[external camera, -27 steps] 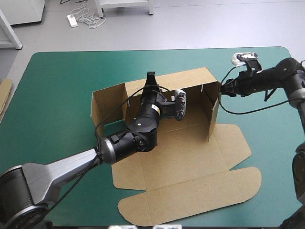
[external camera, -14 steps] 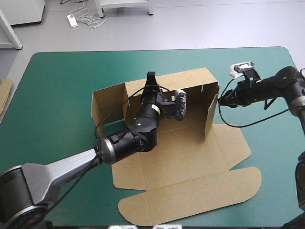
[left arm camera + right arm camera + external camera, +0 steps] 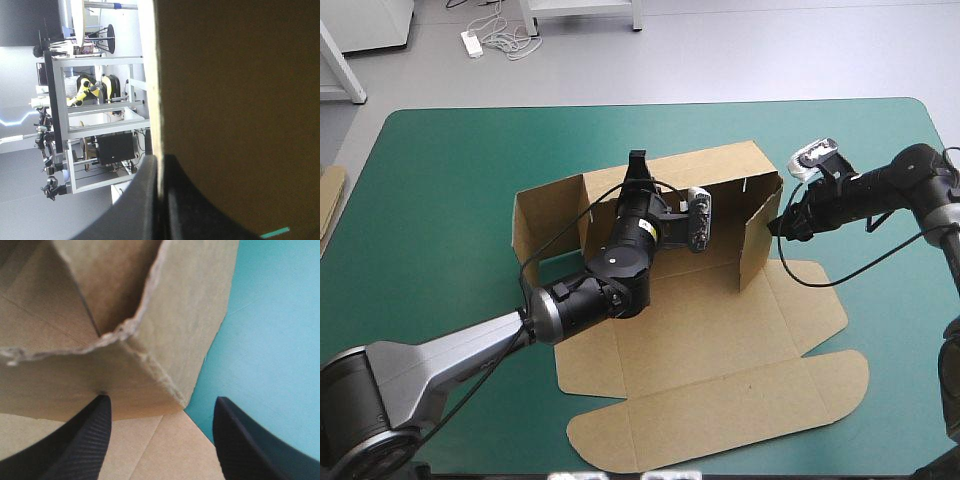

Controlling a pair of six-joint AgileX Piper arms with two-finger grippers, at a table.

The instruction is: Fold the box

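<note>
The brown box lies partly folded at mid-table, its back wall standing upright. My left gripper pinches that wall's top edge; in the left wrist view its black fingers meet on the board's edge. The right side flap is swung inward off the back wall's right end. My right gripper is open, just outside this flap. In the right wrist view the flap's lower corner sits ahead of the gripper, nearer its right finger.
The box's lid and loose flaps lie flat toward the near edge. A left side flap stands at the back wall's other end. More board shows at the table's left edge. Teal-green cover shows on the left.
My right gripper has moved nearer and slightly left, and the right side flap has swung inward with it. The left arm and back wall have not moved.
</note>
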